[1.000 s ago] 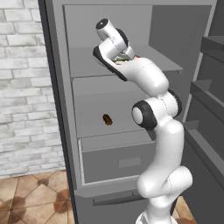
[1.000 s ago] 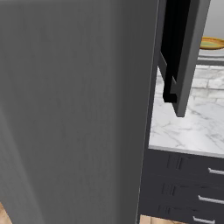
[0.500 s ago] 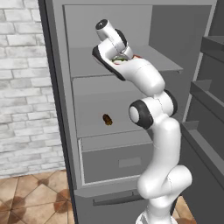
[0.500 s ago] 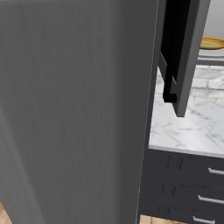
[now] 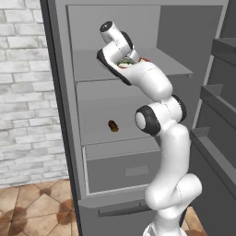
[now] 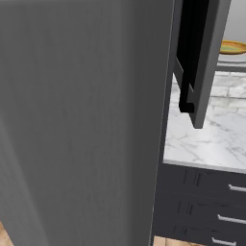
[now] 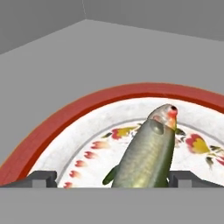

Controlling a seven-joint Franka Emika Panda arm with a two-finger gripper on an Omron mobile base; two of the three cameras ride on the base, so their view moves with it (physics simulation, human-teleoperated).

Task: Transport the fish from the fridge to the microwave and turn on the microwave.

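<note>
From the left base view, you can see the fridge point(image 5: 60, 115) standing open, with your arm reaching up onto its top shelf. The gripper point(image 5: 123, 64) sits low over that shelf, and a bit of green and red peeks out just under the hand. That is where the fish and its plate are. One shelf down lies a small brown lump point(image 5: 112, 126). It is not what you want, so leave it alone.

From the right base view, the grey side of the fridge point(image 6: 81, 120) blocks most of what you could see. Past it there is a dark door edge point(image 6: 194, 62), a marble counter point(image 6: 206, 139) and dark drawers point(image 6: 206, 206) under it.

From the hand view, the fish point(image 7: 146, 155) lies on the plate point(image 7: 65, 120), a white one with a red rim, and its head points away from you. The two finger tips point(image 7: 41, 178) stand spread wide, one on each side of the fish's tail end, and they are not squeezing it yet.

So you are still near the start, I think. You have reached the fish, but it is not picked up. You still have to close on it, lift it out, carry it to the microwave, put it in, shut the door and press the button.
</note>
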